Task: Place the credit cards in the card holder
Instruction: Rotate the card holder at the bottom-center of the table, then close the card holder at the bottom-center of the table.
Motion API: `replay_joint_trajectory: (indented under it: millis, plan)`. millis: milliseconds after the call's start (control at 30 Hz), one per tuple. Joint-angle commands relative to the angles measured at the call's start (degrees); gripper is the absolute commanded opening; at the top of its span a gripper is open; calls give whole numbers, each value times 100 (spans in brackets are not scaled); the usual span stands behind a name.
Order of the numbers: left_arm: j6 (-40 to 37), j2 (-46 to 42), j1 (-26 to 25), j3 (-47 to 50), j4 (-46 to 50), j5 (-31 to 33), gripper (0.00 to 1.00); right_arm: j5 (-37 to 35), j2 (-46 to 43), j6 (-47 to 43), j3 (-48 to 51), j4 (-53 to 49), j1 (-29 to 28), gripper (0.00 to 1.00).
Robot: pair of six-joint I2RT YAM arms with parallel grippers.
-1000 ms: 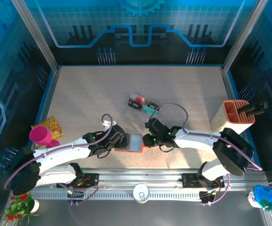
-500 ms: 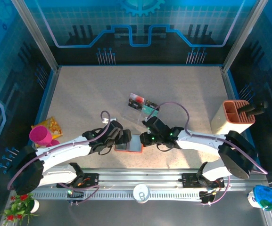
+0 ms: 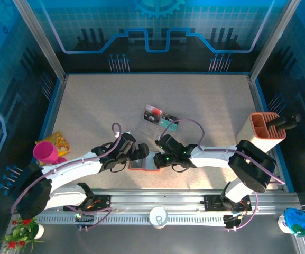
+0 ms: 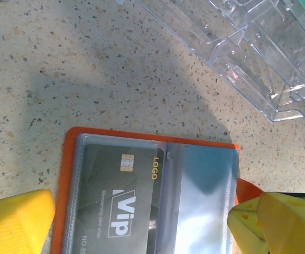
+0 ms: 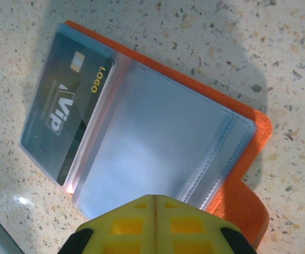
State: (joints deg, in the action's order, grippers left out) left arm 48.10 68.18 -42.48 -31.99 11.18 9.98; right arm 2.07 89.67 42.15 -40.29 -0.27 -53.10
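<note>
the open card holder (image 5: 157, 127), a black card (image 4: 120, 201) pocketed, was seen just ahead of the shut, empty right gripper (image 5: 155, 203) and straddled end to end by the wide-open, empty left gripper (image 4: 147, 222).

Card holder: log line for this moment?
card holder open flat | black card in pocket | left claw open astride holder | right claw shut
</note>
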Motion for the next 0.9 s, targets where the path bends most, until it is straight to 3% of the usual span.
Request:
replay_joint_trajectory:
  millis: [0,867]
  plan:
    - [61,85,69,105,-76,-119,99,69,147,-100,117,45,34,0]
    - [-190,1046,132,-79,-336,-219,99,136,246,-75,234,23,125,0]
